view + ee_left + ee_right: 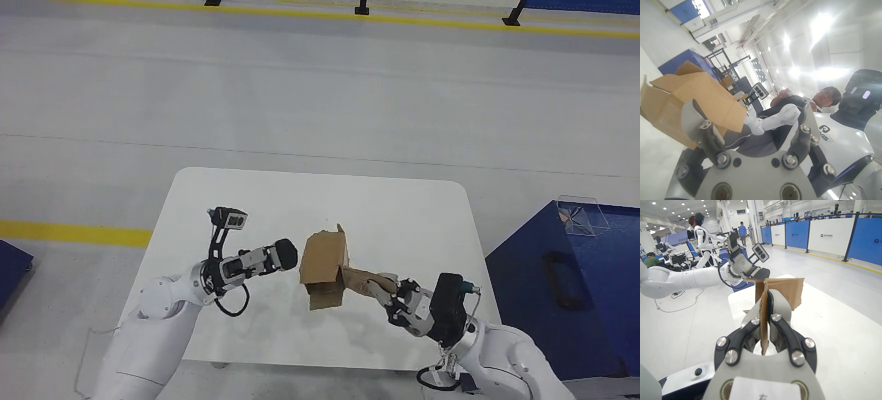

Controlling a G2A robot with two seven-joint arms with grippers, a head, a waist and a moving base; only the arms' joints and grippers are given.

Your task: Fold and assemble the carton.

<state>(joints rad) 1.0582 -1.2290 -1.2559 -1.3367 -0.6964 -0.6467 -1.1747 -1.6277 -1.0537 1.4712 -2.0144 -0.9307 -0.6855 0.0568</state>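
You see the carton (325,268) as plain brown corrugated cardboard, matt and a little fibrous, its cut edge rough and fluted. The right gripper (765,296) has pale grey fingers (781,308) with a smooth satin finish, matt black links and bright polished metal screw heads; a dark textured pad lines one finger. On the left gripper (747,106) you find the same smooth pale fingers, dull black links and shiny screws on a flat grey plate. The table (420,215) top is white, smooth and faintly glossy.
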